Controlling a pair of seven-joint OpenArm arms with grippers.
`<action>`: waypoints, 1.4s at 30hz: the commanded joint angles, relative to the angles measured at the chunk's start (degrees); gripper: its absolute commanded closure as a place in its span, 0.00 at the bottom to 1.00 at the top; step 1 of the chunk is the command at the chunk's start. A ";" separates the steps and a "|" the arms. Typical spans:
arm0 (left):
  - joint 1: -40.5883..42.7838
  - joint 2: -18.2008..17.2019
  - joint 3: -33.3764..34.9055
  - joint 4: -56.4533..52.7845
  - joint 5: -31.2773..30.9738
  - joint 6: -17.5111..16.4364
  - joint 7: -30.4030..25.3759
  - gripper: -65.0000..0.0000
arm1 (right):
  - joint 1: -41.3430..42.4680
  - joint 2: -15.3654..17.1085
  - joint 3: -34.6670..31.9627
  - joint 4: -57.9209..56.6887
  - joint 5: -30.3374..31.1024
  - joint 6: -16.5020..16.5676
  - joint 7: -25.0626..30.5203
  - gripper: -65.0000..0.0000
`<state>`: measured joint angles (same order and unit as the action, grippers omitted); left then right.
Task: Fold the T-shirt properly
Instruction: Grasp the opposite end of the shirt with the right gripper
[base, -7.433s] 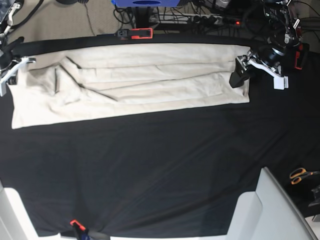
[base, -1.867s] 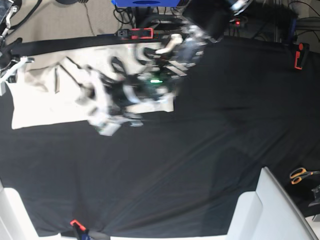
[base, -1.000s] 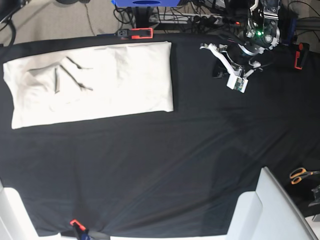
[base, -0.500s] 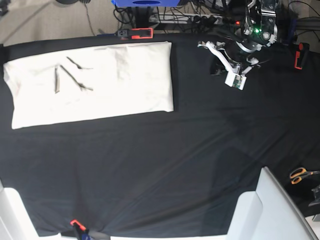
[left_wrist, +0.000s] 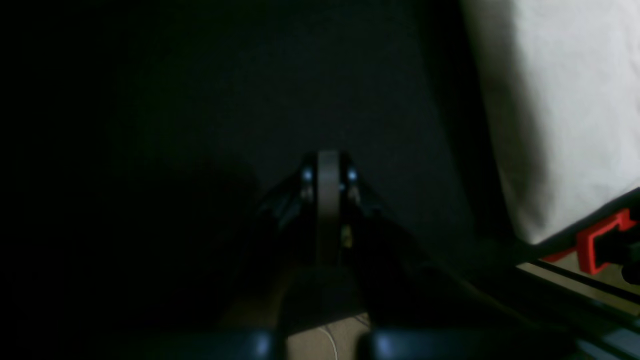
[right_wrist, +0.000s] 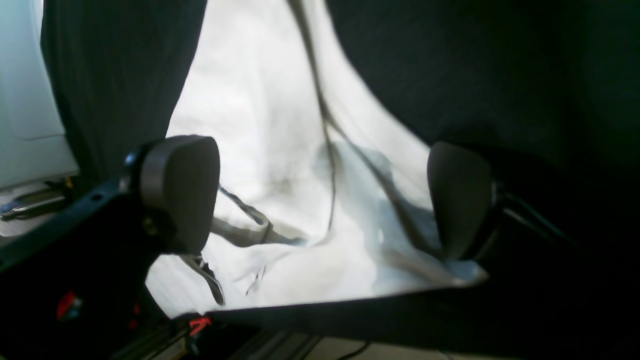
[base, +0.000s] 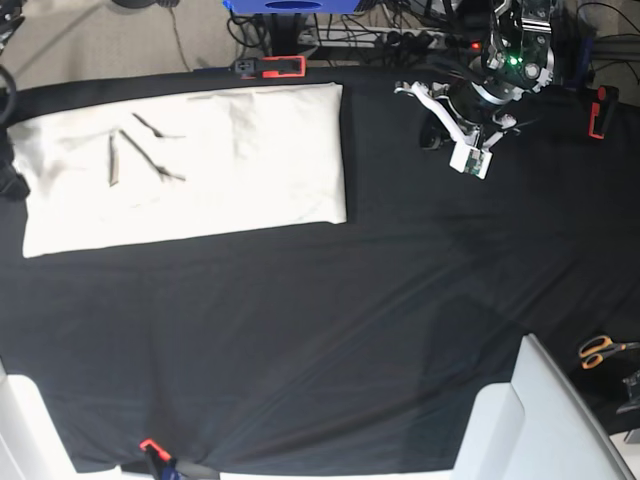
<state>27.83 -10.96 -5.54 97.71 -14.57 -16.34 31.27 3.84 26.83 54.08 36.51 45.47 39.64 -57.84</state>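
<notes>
The cream T-shirt (base: 190, 165) lies flat as a folded rectangle on the black tablecloth (base: 330, 330), at the back left. In the right wrist view my right gripper (right_wrist: 320, 195) is open, its two dark pads (right_wrist: 180, 190) wide apart above the creased T-shirt (right_wrist: 280, 150) near the table's edge. In the base view only a dark bit of that arm shows at the left border. My left gripper (base: 432, 138) hangs over bare tablecloth to the right of the shirt. It is shut, fingers (left_wrist: 327, 175) pressed together on nothing, with the T-shirt's edge (left_wrist: 560, 100) off to one side.
Red clamps (base: 270, 67) (base: 598, 110) pin the cloth at the back edge, and another (base: 150, 447) at the front. Orange-handled scissors (base: 603, 350) lie at the right, next to a white panel (base: 545, 420). Cables and a power strip (base: 400, 38) run behind the table.
The left gripper carried the shirt's right end over to the left, halving it, then drew back to the right. In the last second a dark part of the right arm appeared at the shirt's left edge.
</notes>
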 joint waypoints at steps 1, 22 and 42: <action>0.34 -0.42 -0.22 0.79 -0.16 -0.06 -1.07 1.00 | 0.16 2.40 -0.41 -0.86 0.81 0.36 1.80 0.07; 0.08 -0.51 -0.22 -1.58 -0.16 -0.06 -1.07 1.00 | 0.16 7.32 -5.16 -4.20 0.81 0.36 11.38 0.07; -0.36 -0.51 -0.22 -1.67 -0.16 -0.06 -1.07 1.00 | 0.34 4.51 -13.43 -7.28 1.08 0.36 10.94 0.08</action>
<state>27.49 -11.03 -5.58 95.37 -14.39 -16.32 31.09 3.95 31.03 40.95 28.99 47.68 40.23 -44.64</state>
